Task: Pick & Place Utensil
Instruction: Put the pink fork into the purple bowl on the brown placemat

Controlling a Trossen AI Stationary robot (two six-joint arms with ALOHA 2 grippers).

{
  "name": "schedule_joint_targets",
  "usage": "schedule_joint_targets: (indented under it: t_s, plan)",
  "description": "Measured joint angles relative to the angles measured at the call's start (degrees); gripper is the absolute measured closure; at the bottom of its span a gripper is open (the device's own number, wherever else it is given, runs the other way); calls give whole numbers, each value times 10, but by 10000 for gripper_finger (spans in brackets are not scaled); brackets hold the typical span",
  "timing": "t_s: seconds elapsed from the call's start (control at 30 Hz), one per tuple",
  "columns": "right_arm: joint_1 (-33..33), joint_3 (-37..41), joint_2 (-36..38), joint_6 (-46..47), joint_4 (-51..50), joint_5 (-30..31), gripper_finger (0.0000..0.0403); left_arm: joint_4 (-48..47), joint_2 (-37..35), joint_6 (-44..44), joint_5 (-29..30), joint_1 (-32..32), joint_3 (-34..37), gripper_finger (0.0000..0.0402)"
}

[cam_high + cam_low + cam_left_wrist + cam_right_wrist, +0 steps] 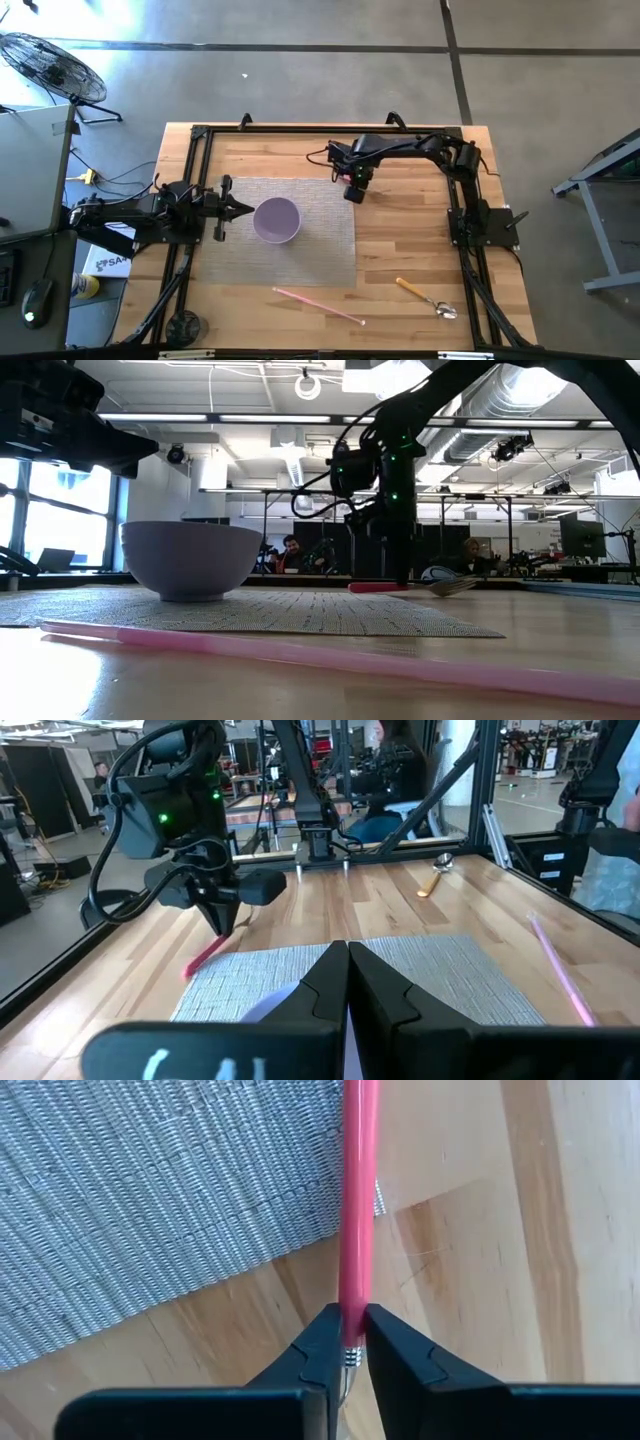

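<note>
A red-handled utensil with a metal head lies close above the wood by the grey mat's far right corner; its handle (357, 1200) shows in the right wrist view, and its handle and head (445, 586) in the low view. My right gripper (354, 190) (353, 1320) points down and is shut on it. A lavender bowl (277, 220) (190, 558) stands on the mat (305, 250). My left gripper (240, 210) (347, 970) hovers shut, just left of the bowl. My right gripper pinches the red handle (355, 1285) between its two fingers, close to where it meets the metal part. The fingers come from above, pointing down, across the handle. The utensil sits about level near the tabletop; whether it is lifted clear I cannot tell.
A long pink stick (320, 305) (300, 652) lies near the table's near edge. A spoon with an orange handle (425, 297) (433, 878) lies at the near right. Black frame rails (195, 180) run along the left, far and right sides. People sit in the room beyond.
</note>
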State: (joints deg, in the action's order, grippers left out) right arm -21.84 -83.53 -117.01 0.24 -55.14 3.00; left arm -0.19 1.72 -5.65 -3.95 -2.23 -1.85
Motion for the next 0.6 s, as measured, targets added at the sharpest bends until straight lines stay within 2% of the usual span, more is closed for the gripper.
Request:
schedule_joint_targets:
  t_s: [0.6]
  plan:
    - [1,0,0,14,8,-6,314,0,0,0,0,0,0,400]
